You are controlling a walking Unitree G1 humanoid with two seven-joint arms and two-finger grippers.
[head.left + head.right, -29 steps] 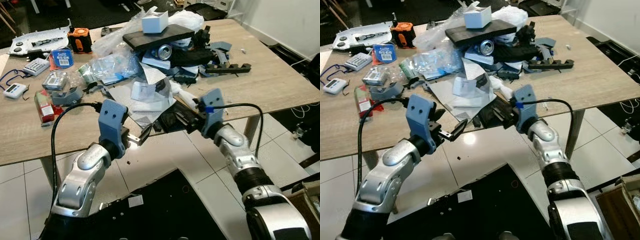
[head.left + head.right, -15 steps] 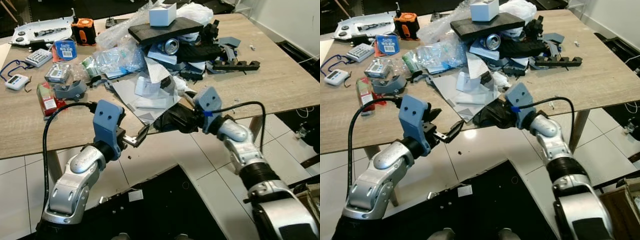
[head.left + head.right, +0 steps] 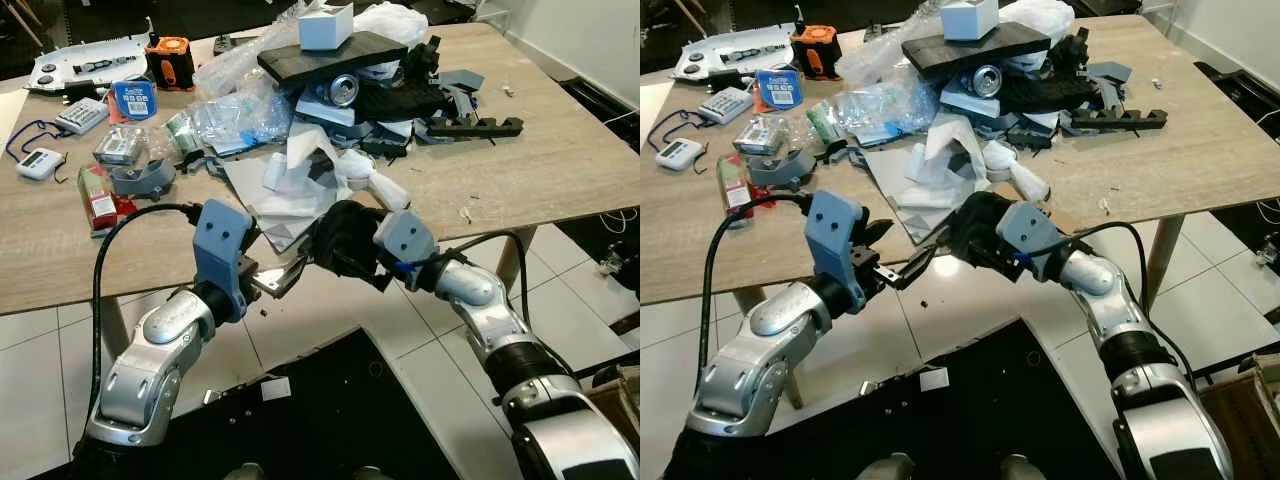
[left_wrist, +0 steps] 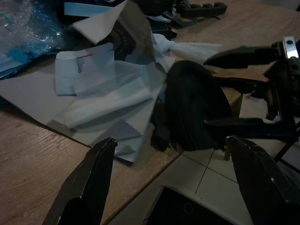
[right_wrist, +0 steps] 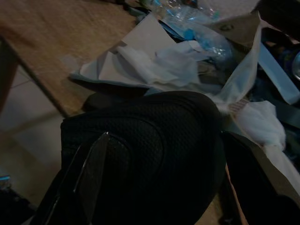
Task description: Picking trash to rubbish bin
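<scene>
On my far left the wooden table carries a white timer, a calculator, a blue tin and an orange-and-black tool, with a red carton nearer the front edge. My left gripper hangs just off that front edge, above the level of the tabletop, its two fingers spread with nothing between them; in its wrist view the fingers frame the grey paper and the black object from either side. In the middle of the table I see the trash heap: clear plastic bags, a flat grey paper reaching to the edge, a can under a black slab, and a white box on top of the slab. The black mesh-covered object sits at the table's front edge, touching the grey paper, and my right gripper is open around it, fingers on either side of it in the wrist view. Further right lie a white wad and a black bar, then bare tabletop, with white floor tiles below
</scene>
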